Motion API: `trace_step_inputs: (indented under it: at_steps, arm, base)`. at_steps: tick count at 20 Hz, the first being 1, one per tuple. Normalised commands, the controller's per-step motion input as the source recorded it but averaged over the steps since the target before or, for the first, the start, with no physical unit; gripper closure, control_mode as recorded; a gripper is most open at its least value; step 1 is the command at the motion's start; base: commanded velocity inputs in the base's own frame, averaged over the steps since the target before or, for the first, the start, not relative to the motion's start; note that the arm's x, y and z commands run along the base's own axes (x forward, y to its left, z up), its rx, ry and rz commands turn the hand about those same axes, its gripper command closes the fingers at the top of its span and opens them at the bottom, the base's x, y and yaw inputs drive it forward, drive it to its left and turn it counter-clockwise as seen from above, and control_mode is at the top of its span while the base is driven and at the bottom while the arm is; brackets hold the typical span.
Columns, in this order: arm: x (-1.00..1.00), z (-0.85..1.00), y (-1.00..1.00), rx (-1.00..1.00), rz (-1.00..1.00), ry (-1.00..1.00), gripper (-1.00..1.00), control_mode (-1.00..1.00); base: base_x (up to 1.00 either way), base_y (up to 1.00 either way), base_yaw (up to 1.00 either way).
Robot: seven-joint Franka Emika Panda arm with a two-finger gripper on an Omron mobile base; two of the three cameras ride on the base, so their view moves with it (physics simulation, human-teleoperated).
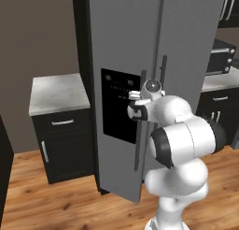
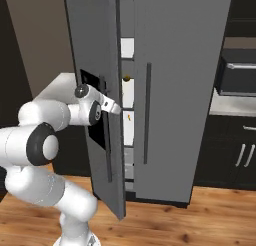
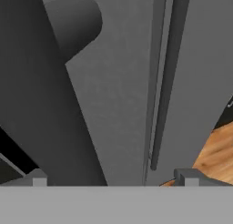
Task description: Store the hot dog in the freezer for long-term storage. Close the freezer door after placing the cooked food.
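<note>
the freezer door [image 2: 95, 90] stood partly ajar, white shelves of the freezer [image 2: 128, 100] showing in the gap. the gripper [image 3: 111, 180] sat spread apart at the door's dark bar handle [image 3: 41, 104], clasping nothing. hot dog couldn't be made out.

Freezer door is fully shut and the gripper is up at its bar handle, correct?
Not quite. The freezer door is ajar, not shut: the right base view shows a gap at its edge with white shelves of the freezer visible inside. The gripper is indeed up at the door's bar handle.
</note>
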Motion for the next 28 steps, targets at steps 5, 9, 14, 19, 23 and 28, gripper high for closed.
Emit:
trace_step_inputs:
  at_steps: [5,9,14,19,23,28]
  arm:
    - [0.34,0.04,-0.04,-0.01,0.02,0.10,-1.00,-1.00]
    - [0.41,0.00,0.00,-0.06,0.00,0.11,-1.00,-1.00]
    - [0.43,0.00,-0.14,0.00,0.00,0.04,-1.00,-1.00]
    - [0.58,0.00,-0.13,0.00,0.00,0.06,-1.00,-1.00]
    - [0.44,0.05,-0.15,0.00,0.04,0.00,-1.00,-1.00]
    - [0.33,0.10,-0.07,0.00,0.04,0.00,-1.00,-1.00]
  base:
    - [0.00,0.00,0.00]
    - [0.00,0.00,0.00]
    - [0.00,0.00,0.00]
    - [0.00,0.00,0.00]
    - [0.00,0.00,0.00]
    - [0.00,0.00,0.00]
